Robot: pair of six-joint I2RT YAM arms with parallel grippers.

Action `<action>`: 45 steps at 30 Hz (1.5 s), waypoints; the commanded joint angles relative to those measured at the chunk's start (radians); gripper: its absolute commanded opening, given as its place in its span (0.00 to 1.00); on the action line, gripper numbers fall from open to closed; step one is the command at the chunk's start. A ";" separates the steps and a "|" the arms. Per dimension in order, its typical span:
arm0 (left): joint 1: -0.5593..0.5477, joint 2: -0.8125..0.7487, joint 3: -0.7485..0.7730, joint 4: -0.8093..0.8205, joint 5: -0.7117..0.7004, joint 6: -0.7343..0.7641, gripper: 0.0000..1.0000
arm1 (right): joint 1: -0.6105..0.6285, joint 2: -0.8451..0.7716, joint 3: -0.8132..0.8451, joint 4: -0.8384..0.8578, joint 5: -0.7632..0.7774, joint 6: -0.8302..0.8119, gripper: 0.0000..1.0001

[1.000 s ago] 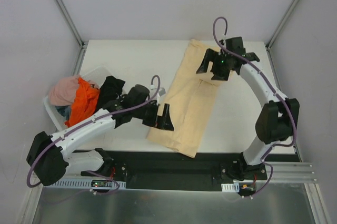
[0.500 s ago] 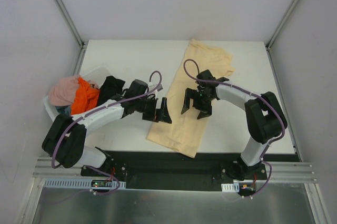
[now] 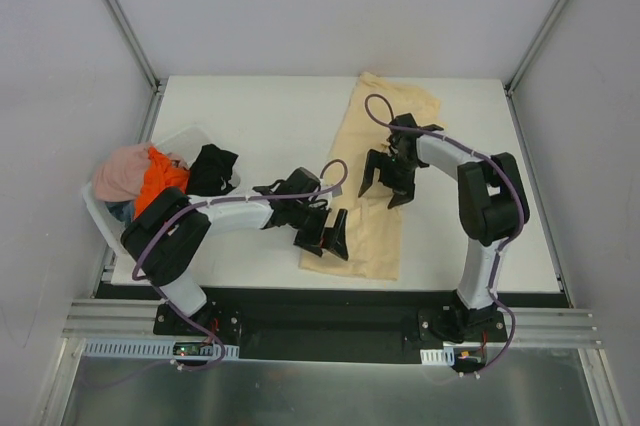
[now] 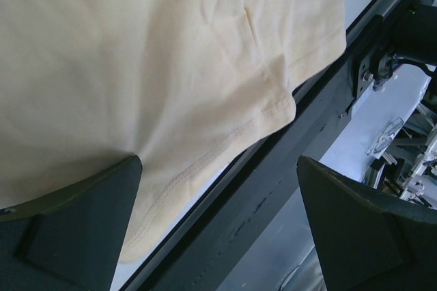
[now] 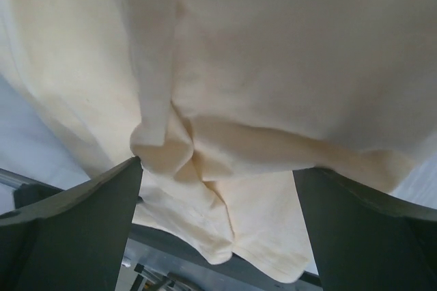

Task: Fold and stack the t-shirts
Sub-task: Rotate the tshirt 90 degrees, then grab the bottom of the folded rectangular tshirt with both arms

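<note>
The pale yellow-beige t-shirt (image 3: 375, 161) lies as a long folded strip from the table's far middle to its near edge. My left gripper (image 3: 325, 234) is open over the shirt's near-left corner. In the left wrist view (image 4: 218, 236) the hem (image 4: 205, 161) runs beside my left finger (image 4: 75, 223), with nothing between the jaws. My right gripper (image 3: 387, 181) is open low over the shirt's middle. In the right wrist view (image 5: 218, 229) a bunched fold (image 5: 164, 147) lies just ahead of the jaws. The pink (image 3: 120, 171), orange (image 3: 160, 186) and black (image 3: 212, 168) t-shirts are piled in the basket.
The white plastic basket (image 3: 178, 138) stands at the table's left edge. A black rail (image 3: 330, 311) runs along the near edge, also seen in the left wrist view (image 4: 287, 168). Metal frame posts rise at the far corners.
My right gripper came from the shirt's far end to its middle. My left gripper slid right and nearer, onto the near-left corner. The shirt's near end now lies straighter and further right.
</note>
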 commanded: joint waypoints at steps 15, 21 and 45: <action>-0.161 -0.027 0.148 0.041 0.026 -0.030 0.99 | -0.150 -0.299 -0.115 -0.029 0.021 -0.133 0.96; -0.163 -0.248 0.004 -0.080 -0.227 -0.078 0.99 | -0.167 -0.629 -0.348 0.008 0.082 -0.112 0.96; -0.166 0.080 0.089 -0.149 -0.241 -0.248 0.28 | -0.203 -0.936 -0.774 -0.078 0.081 -0.032 0.94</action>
